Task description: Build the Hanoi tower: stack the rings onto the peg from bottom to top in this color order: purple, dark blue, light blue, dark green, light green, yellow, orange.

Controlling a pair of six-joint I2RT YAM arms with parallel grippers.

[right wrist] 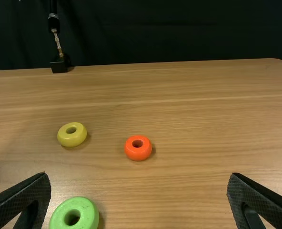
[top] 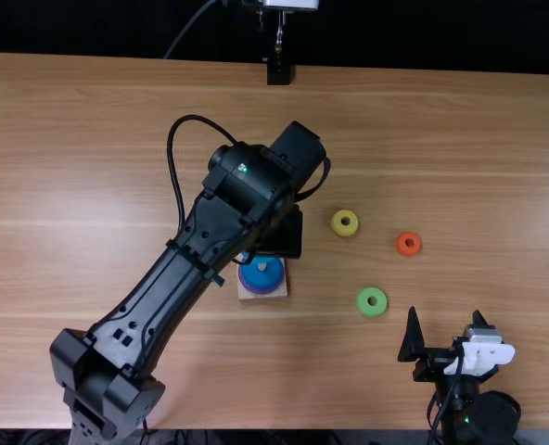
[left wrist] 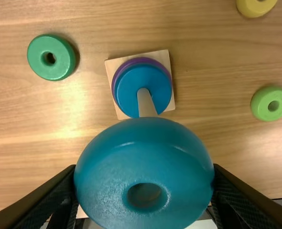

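Over the bench (top: 98,241), the right gripper (right wrist: 139,176) has its fingers spread and empty, right of the peg (left wrist: 145,102). Two rings of seven look done: purple ring (left wrist: 140,60), then dark blue ring (left wrist: 131,86), on the peg. Between the left gripper's (left wrist: 144,191) fingers is pinched the light blue ring (left wrist: 144,143), raised near the peg's tip, unthreaded. Left to stack after it: dark green ring (left wrist: 39,57), left of the peg; light green ring (top: 372,315), right; yellow ring (top: 336,228), right and beyond; orange ring (top: 401,248) (last and littlest), farther right.

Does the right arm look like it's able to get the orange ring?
Probably yes: its tool is open and holds nothing, and the light green ring sits off to one side, not between it and the orange ring.
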